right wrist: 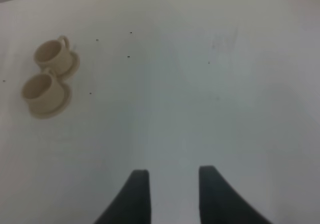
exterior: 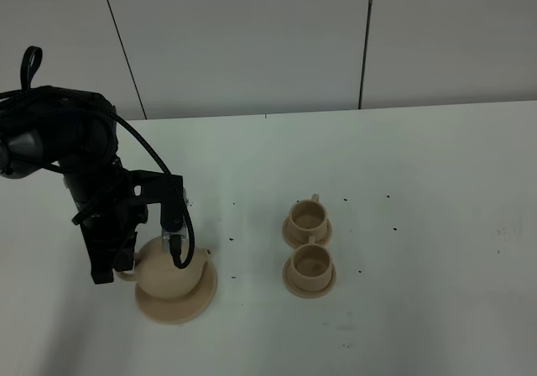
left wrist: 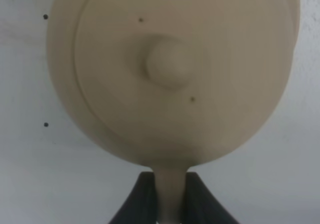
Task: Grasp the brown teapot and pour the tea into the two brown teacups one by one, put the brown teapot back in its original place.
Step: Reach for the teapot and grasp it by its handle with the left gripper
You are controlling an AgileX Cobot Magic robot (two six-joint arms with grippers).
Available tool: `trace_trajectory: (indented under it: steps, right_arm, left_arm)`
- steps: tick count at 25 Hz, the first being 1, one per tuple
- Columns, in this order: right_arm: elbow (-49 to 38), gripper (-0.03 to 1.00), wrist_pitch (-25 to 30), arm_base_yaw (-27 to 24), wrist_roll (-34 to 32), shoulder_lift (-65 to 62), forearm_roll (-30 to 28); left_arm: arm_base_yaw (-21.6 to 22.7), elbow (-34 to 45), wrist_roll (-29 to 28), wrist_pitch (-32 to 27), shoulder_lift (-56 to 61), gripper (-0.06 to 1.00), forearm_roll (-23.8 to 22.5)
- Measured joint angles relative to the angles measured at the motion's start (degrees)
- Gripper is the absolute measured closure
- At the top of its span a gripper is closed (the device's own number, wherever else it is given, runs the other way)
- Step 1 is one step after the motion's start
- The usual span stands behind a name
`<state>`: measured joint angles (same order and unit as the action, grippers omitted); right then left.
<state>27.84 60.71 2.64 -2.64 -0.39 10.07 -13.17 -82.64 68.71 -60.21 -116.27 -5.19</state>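
Note:
The brown teapot [exterior: 170,268] sits on its wide tan saucer [exterior: 178,307], the original place, at the front left of the table. My left gripper [exterior: 126,268] is shut on the teapot's loop handle [left wrist: 171,194], with a dark finger [left wrist: 141,200] on each side of it. The left wrist view is filled by the lid and its knob [left wrist: 168,62]. The two brown teacups stand on small saucers near the middle, one behind [exterior: 308,218] and one in front [exterior: 310,263]. My right gripper [right wrist: 172,184] is open over bare table, well away from the teacups [right wrist: 45,71].
The white table [exterior: 419,225] carries small dark specks around the cups. A pale panelled wall [exterior: 252,40] runs along the table's far edge. The left arm's black body and cables [exterior: 75,158] rise over the table's left side.

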Motion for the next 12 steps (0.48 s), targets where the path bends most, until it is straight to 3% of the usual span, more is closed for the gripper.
trace_trajectory:
  steps: [12]
  right_arm:
    - [0.00, 0.73, 0.00, 0.00, 0.00, 0.00, 0.00]
  left_arm:
    - [0.00, 0.00, -0.83, -0.76, 0.00, 0.78, 0.40]
